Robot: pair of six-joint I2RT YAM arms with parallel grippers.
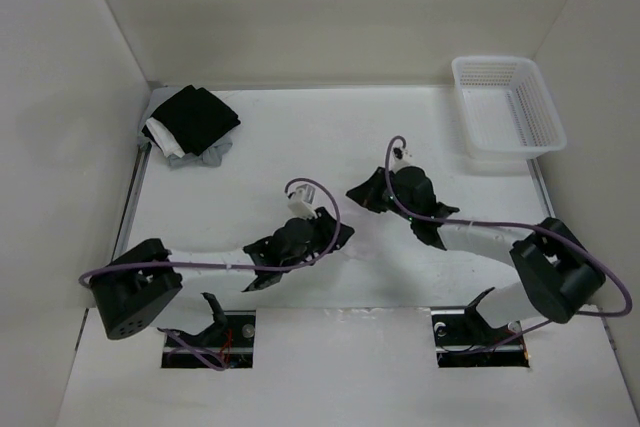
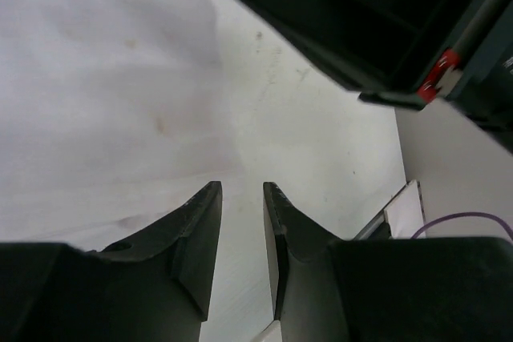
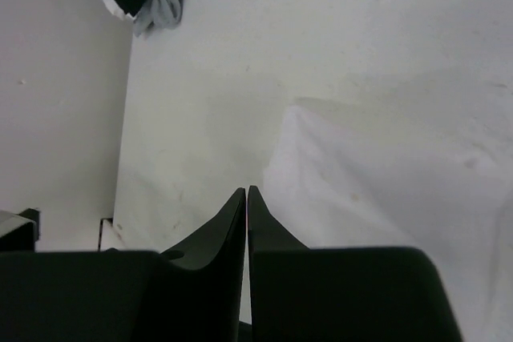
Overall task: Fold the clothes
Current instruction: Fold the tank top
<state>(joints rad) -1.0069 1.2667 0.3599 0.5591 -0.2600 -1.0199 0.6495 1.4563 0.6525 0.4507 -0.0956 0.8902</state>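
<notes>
The white table point(image 1: 200, 207) fills the floor of the overhead view, and on it lies the white garment point(image 3: 385, 198), spread flat. It is white on white, so from above its outline cannot be made out! The right wrist view gives it away: a soft corner of fabric sits just beyond the fingertips and runs off to the right, faintly creased. In the left wrist view the same cloth spreads across the left side, with a few faint yellowish marks on it.

At the far right corner stands a white plastic basket point(image 1: 505, 107). The black, white and grey clothes pile point(image 1: 190, 122) is in the far left corner, well apart from the garment.

Now the arms, both reaching in toward mid-table. The left gripper point(image 2: 240, 190) hangs over the cloth's edge, fingers clearly apart with nothing between them. The right gripper point(image 3: 246, 191) has its fingers pressed almost together, only a hairline between the tips, gripping nothing visible.
</notes>
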